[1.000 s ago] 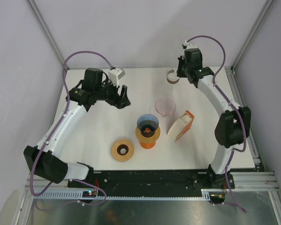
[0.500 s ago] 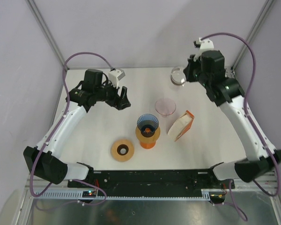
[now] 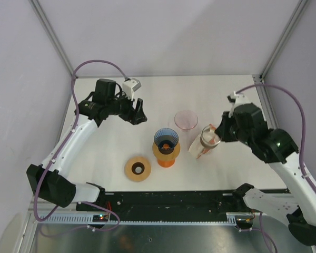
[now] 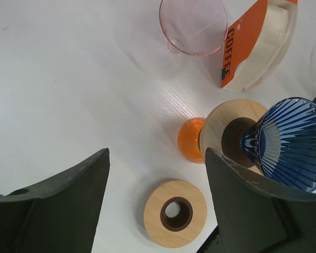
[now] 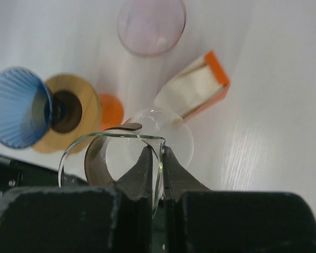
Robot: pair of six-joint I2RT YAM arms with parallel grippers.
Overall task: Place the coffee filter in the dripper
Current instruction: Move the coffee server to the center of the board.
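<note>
The coffee filters are a white stack in an orange "COFFEE" pack (image 3: 200,147) lying right of centre; the stack also shows in the left wrist view (image 4: 258,45) and the right wrist view (image 5: 195,92). A blue ribbed dripper (image 3: 166,138) stands on a wooden collar over an orange vessel. A pink dripper (image 3: 186,119) rests on the table behind it. My right gripper (image 3: 217,135) is shut on the rim of a clear glass vessel (image 5: 126,158), held over the filter pack. My left gripper (image 3: 138,113) hangs open and empty at the back left.
A loose wooden ring (image 3: 137,169) lies on the table near the front, left of the blue dripper, and shows between the left fingers (image 4: 175,213). Metal frame posts stand at the back corners of the white table (image 3: 110,142).
My right arm has swung from the table's far back right corner toward the front, carrying the clear glass vessel to above the filter pack. The left arm has stayed put.
</note>
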